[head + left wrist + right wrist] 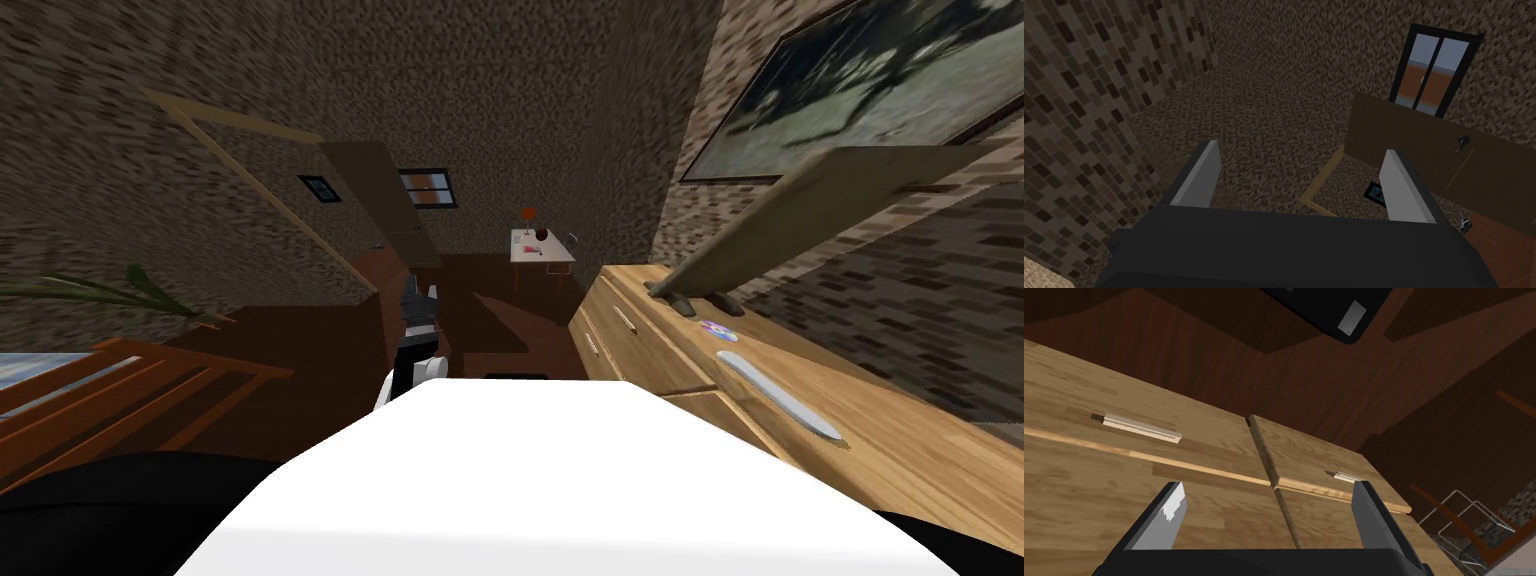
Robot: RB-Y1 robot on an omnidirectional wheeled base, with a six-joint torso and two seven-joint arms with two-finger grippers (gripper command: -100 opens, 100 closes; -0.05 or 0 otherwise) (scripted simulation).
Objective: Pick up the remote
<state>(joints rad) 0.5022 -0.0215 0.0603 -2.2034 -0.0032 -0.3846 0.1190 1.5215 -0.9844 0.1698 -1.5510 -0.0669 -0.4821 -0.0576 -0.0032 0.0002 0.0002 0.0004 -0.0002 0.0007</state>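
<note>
The remote [780,395] is a long, thin, light grey bar lying on top of a wooden dresser [900,440] to my right, in front of a flat TV [800,215]. My right gripper [1269,488] is open and holds nothing. It faces the dresser's drawer fronts [1174,488], which have pale handles [1143,427]. My left arm [418,340] is held low in front of my chest, away from the dresser. The left gripper [1301,150] is open and empty.
A small round disc [718,330] lies between the remote and the TV's feet. A slatted wooden frame [130,390] stands at my left. Beyond an open door [385,200] is a small white table [541,247]. A wire chair [1474,528] stands near the dresser's end.
</note>
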